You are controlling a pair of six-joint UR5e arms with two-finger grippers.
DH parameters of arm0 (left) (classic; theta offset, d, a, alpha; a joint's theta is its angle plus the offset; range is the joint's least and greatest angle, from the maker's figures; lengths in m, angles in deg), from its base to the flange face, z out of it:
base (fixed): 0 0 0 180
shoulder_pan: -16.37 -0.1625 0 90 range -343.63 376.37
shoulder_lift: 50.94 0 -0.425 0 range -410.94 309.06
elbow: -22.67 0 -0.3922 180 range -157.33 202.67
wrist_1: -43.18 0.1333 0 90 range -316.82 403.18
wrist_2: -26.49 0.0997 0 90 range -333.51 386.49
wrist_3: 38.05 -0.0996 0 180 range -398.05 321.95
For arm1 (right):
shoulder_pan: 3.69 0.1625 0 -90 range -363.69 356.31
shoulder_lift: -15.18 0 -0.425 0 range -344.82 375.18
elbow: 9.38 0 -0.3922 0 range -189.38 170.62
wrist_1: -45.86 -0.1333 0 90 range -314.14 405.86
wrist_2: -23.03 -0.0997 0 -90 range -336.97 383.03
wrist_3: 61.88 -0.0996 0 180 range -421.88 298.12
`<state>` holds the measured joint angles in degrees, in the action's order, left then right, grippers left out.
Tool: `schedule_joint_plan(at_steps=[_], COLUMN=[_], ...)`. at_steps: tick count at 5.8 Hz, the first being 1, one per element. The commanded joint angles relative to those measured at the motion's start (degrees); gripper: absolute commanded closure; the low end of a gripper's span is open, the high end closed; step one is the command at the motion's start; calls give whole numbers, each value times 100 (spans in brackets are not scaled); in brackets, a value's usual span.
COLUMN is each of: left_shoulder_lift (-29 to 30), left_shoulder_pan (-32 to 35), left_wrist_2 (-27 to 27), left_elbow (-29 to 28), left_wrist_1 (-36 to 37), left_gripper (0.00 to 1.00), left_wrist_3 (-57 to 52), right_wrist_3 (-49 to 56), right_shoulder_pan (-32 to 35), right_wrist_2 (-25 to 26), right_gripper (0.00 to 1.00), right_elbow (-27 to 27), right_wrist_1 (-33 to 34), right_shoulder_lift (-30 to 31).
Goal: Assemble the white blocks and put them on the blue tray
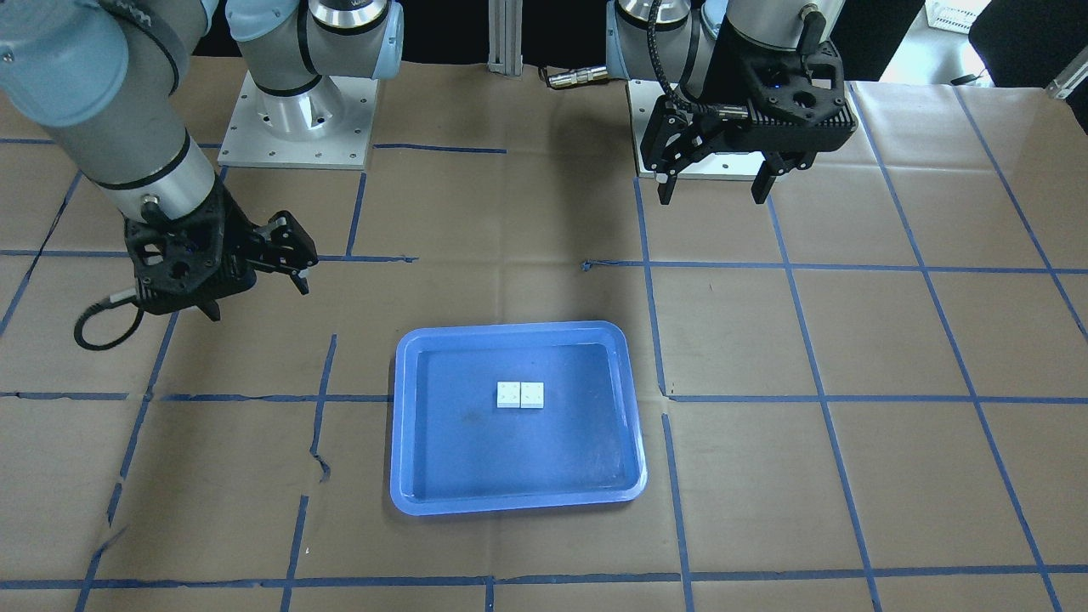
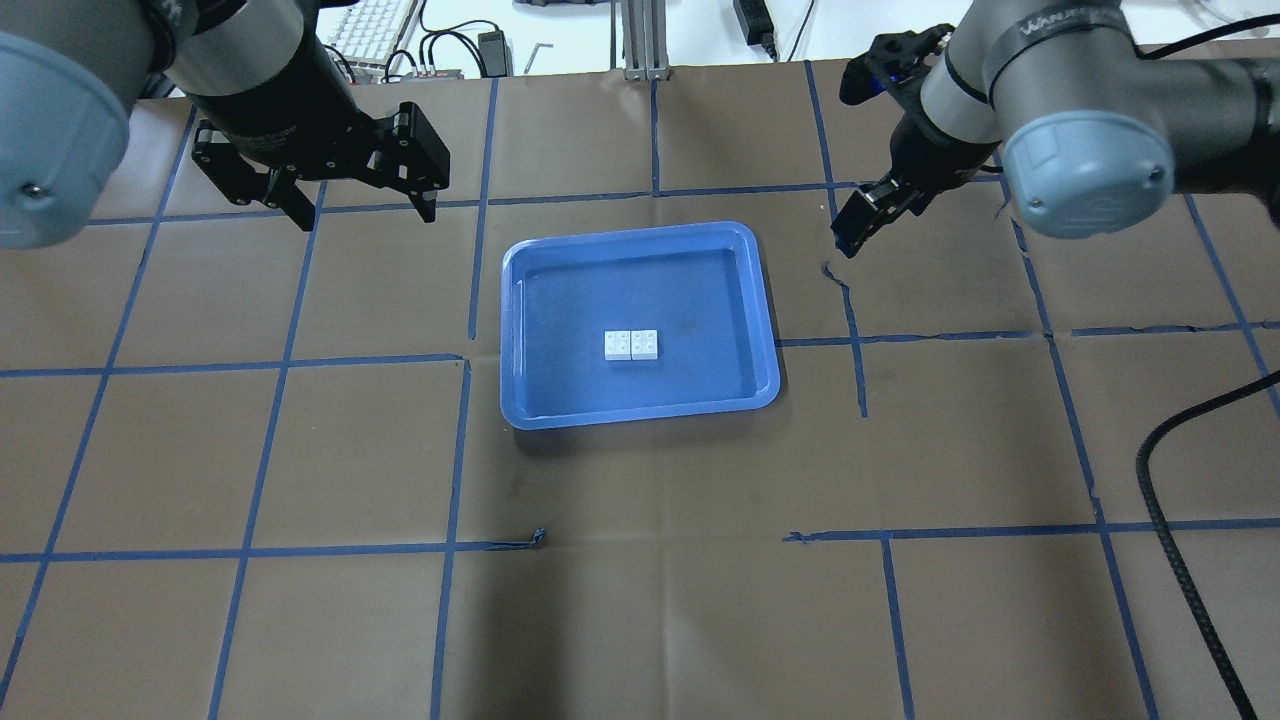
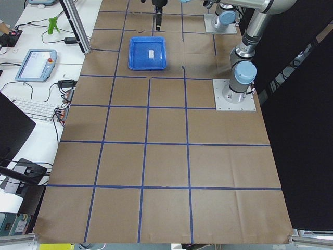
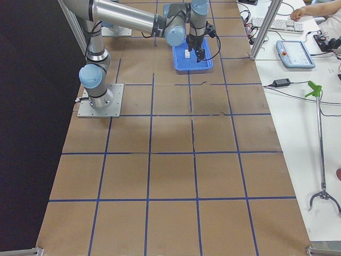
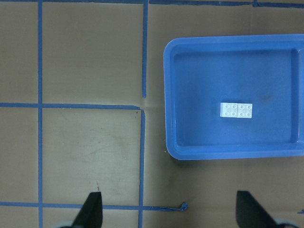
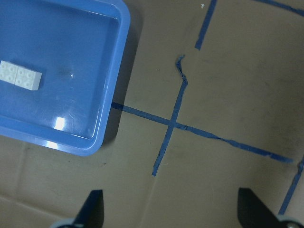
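The two white blocks (image 1: 520,395) lie joined side by side, studs up, near the middle of the blue tray (image 1: 510,463). They also show in the overhead view (image 2: 631,345) on the tray (image 2: 640,285), in the left wrist view (image 5: 235,110) and in the right wrist view (image 6: 20,76). My left gripper (image 2: 365,212) is open and empty, held above the paper by the tray's near left corner. My right gripper (image 2: 852,225) is open and empty, to the right of the tray's far right corner. Neither gripper touches the blocks or the tray.
Brown paper with a blue tape grid (image 2: 460,450) covers the table. The two arm bases (image 1: 297,119) stand on the robot's side. A black cable (image 2: 1170,520) hangs at the overhead view's right. A keyboard and a teach pendant (image 3: 35,65) lie on the side bench.
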<state>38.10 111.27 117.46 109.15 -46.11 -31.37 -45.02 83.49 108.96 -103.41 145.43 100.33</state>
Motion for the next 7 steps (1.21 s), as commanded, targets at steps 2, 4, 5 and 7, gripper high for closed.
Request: schedule_joint_plan(at_steps=[2,4,5,7], left_shoulder_lift=[-1,-1,-1,-1], left_shoulder_pan=[2,2,2,2], left_wrist_2=[0,9,9,0], left_elbow=[0,0,0,0], left_wrist_1=[0,0,0,0], left_gripper=[1,1,1,1], left_wrist_3=[0,0,0,0], right_wrist_3=[-2206,-2196,-2213,-2205], right_shoulder_pan=[212,221,238,239], right_wrist_2=[291,381,355,355], right_gripper=[0,0,0,0], right_elbow=[551,552,552,552], right_wrist_1=[-1420,-1397,-1380,-1362], right_shoulder_lift=[546,511,538,521])
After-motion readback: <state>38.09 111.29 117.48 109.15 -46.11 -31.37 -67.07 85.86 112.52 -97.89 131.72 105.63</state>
